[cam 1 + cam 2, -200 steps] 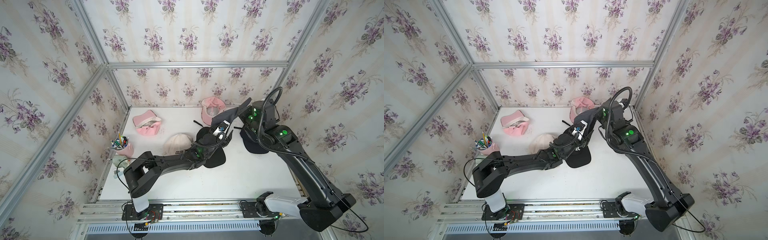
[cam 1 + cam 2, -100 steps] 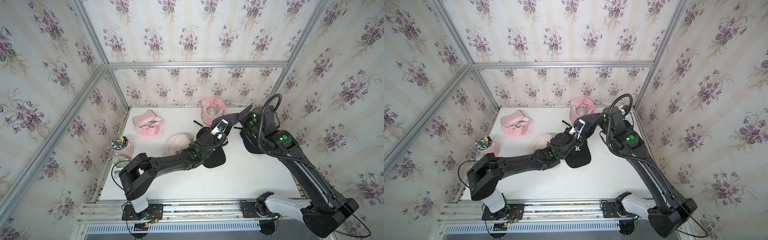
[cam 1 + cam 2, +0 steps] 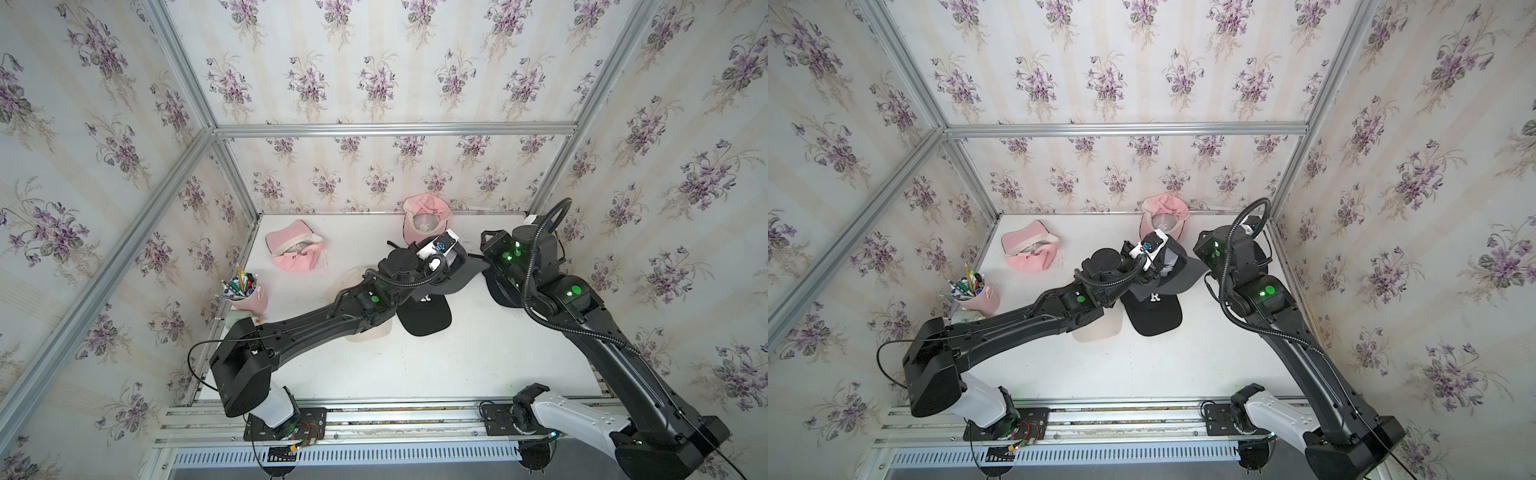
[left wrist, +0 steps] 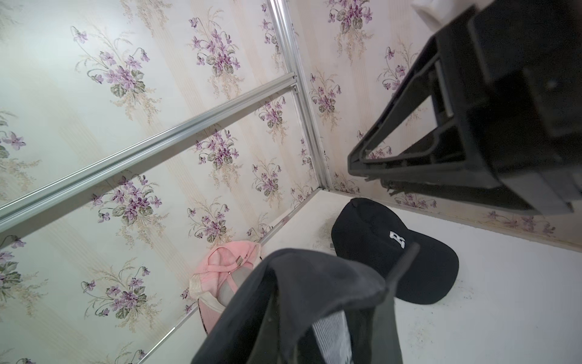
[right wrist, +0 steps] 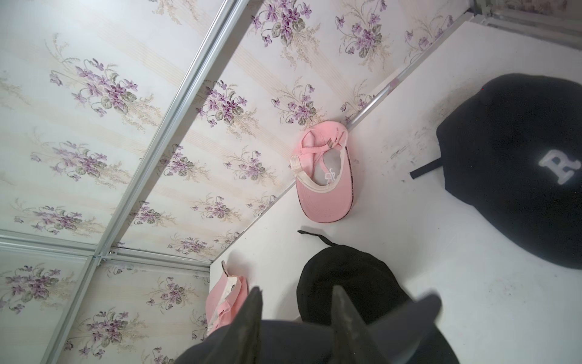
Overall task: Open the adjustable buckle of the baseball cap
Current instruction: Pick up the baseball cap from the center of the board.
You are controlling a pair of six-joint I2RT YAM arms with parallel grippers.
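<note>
A dark grey baseball cap [image 3: 463, 277] [image 3: 1177, 266] hangs above the table, and my left gripper [image 3: 451, 266] is shut on its rear edge. In the left wrist view the cap's fabric [image 4: 315, 283] covers the jaws, and a loose strap end [image 4: 406, 261] sticks up. I cannot make out the buckle in any view. My right gripper [image 5: 296, 288] [image 3: 485, 245] is open just right of the cap's brim [image 5: 315, 343]. The brim lies under its fingers, and I cannot tell whether it touches them.
On the white table [image 3: 436, 365] a black cap with a white R [image 3: 1154, 309] lies under the held cap. Another black cap [image 3: 498, 291] lies beneath the right arm. A beige cap [image 3: 1096, 328], two pink caps [image 3: 293, 253] [image 3: 426, 218] and a pink pen cup [image 3: 247, 297] stand further left and back.
The left gripper has shut on the grey cap. The right gripper has opened and let go of the brim. The cap's brim has sunk lower.
</note>
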